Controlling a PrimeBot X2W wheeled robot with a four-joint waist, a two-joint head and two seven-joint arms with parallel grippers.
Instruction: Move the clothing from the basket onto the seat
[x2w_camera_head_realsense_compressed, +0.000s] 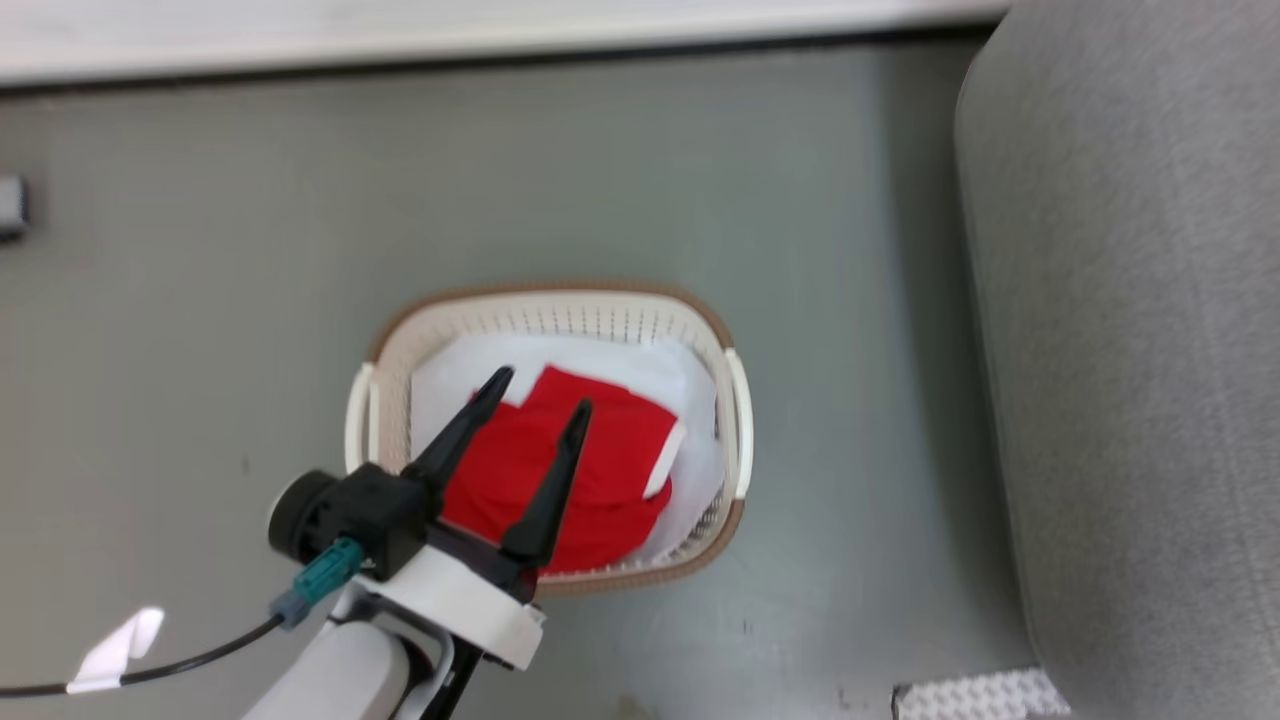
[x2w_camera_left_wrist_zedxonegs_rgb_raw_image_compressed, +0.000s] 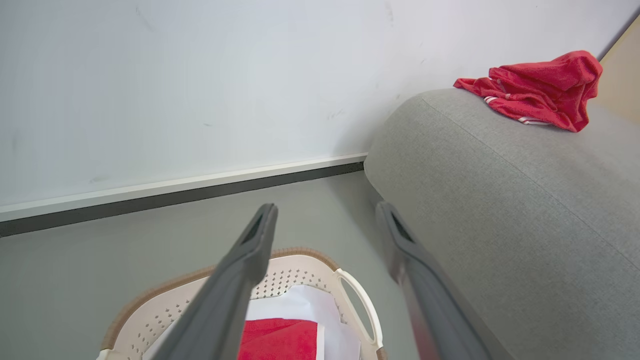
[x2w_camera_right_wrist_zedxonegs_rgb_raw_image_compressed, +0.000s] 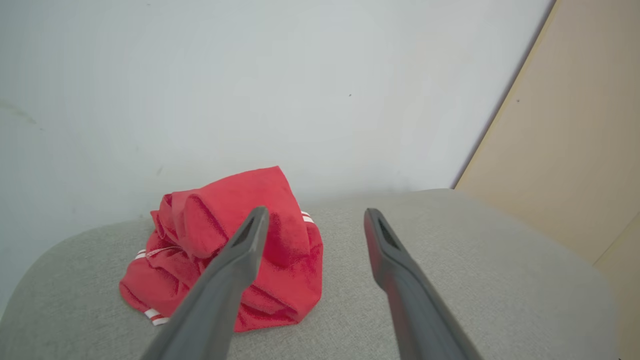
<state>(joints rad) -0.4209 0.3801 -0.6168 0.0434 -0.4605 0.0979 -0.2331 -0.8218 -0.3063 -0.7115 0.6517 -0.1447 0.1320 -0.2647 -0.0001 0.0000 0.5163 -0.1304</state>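
Two grippers spread | left gripper (x2w_camera_head_realsense_compressed: 541, 390) above basket (x2w_camera_head_realsense_compressed: 560, 292) (red cloth (x2w_camera_head_realsense_compressed: 600, 440) inside) | right gripper (x2w_camera_right_wrist_zedxonegs_rgb_raw_image_compressed: 316, 215) by crumpled garment (x2w_camera_right_wrist_zedxonegs_rgb_raw_image_compressed: 225, 240) on seat (x2w_camera_right_wrist_zedxonegs_rgb_raw_image_compressed: 450, 250)

Light even & diffuse, no hard shadows. Head view slightly soft overall, edges a bit smeared. The floor (x2w_camera_head_realsense_compressed: 600, 180) has a pale sheen below the basket (x2w_camera_head_realsense_compressed: 400, 340), and the seat (x2w_camera_head_realsense_compressed: 1130, 350) throws a soft dark band along its left side. Wrist views brighter, wall (x2w_camera_left_wrist_zedxonegs_rgb_raw_image_compressed: 200, 75) near washed out. Fingers of left end effector (x2w_camera_left_wrist_zedxonegs_rgb_raw_image_compressed: 325, 210) & right end effector (x2w_camera_right_wrist_zedxonegs_rgb_raw_image_compressed: 316, 214) blurred, too close to lens, stretched wide toward bottom edge. Red cloth (x2w_camera_right_wrist_zedxonegs_rgb_raw_image_compressed: 200, 220) behind is sharp, colour v. saturated.
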